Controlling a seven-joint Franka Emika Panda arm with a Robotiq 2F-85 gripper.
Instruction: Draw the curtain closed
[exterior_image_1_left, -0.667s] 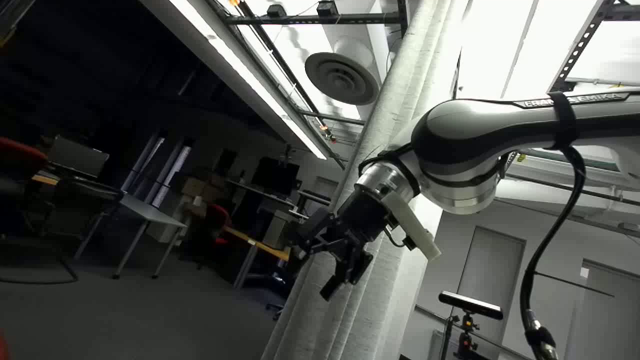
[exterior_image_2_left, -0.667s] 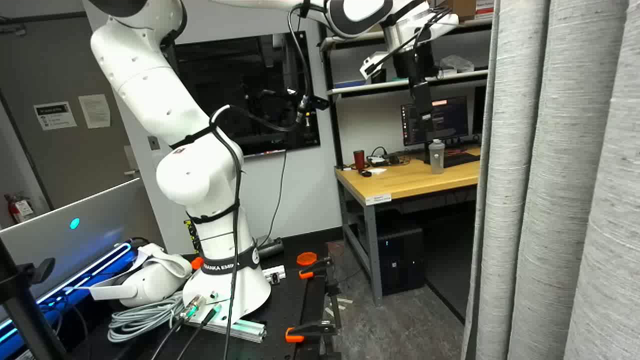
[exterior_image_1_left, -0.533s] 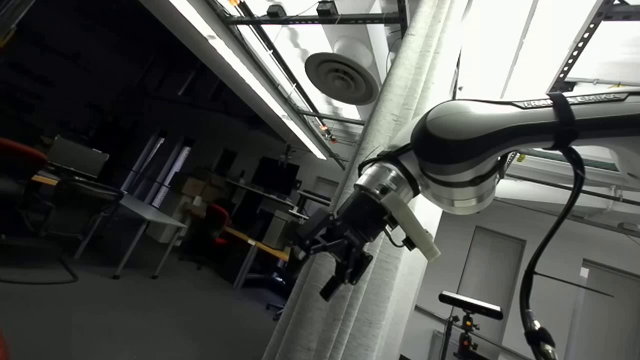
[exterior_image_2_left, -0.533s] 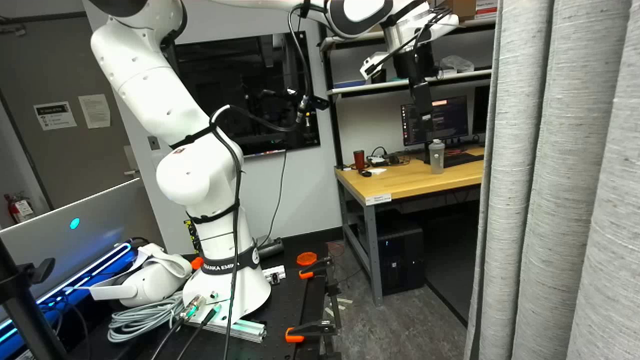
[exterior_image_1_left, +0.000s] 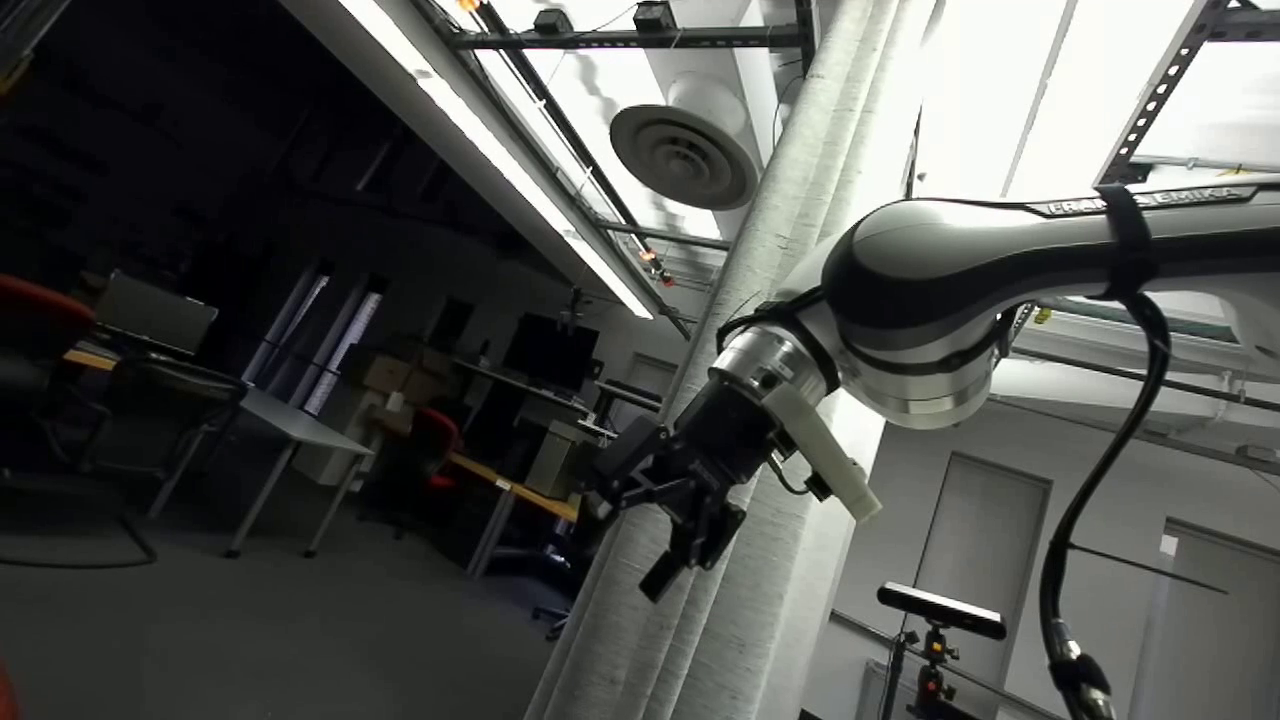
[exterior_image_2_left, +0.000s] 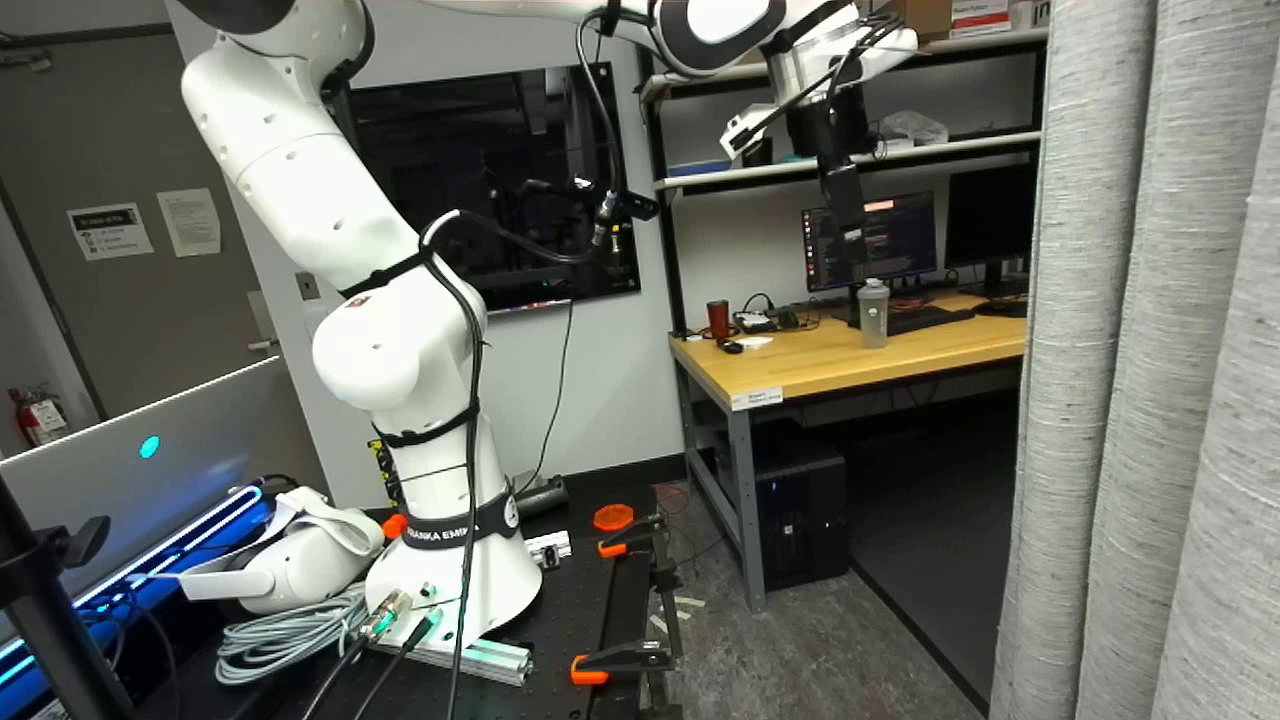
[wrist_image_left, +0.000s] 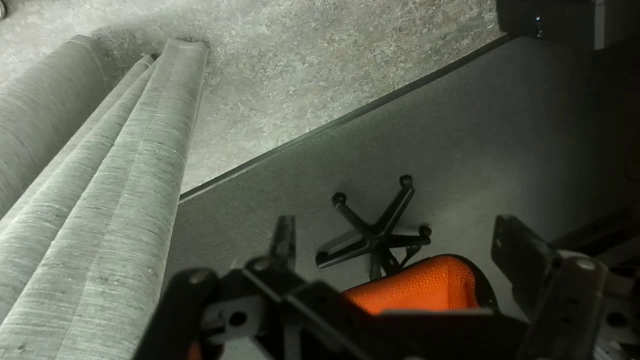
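Observation:
The curtain (exterior_image_2_left: 1110, 420), tall pale grey fabric with vertical folds, fills the far right of an exterior view. In another exterior view the curtain (exterior_image_1_left: 750, 570) hangs bunched behind my gripper (exterior_image_1_left: 628, 540). From the wrist, the curtain (wrist_image_left: 125, 190) runs down the left side, its free edge left of my gripper (wrist_image_left: 393, 220). The black fingers (wrist_image_left: 285, 237) stand wide apart, and only floor and a chair show between them. No fabric is held. Whether the gripper's outer side touches the curtain, I cannot tell.
An orange office chair (wrist_image_left: 415, 290) stands below the gripper. A wooden desk (exterior_image_2_left: 830, 365) with a bottle (exterior_image_2_left: 873, 315) and monitors lies behind the arm, under a shelf (exterior_image_2_left: 800, 172). A camera on a stand (exterior_image_1_left: 940, 610) is near the curtain.
In an exterior view the curtain's edge has shifted right, uncovering more desk, shelf and a second monitor. The arm and gripper look unmoved.

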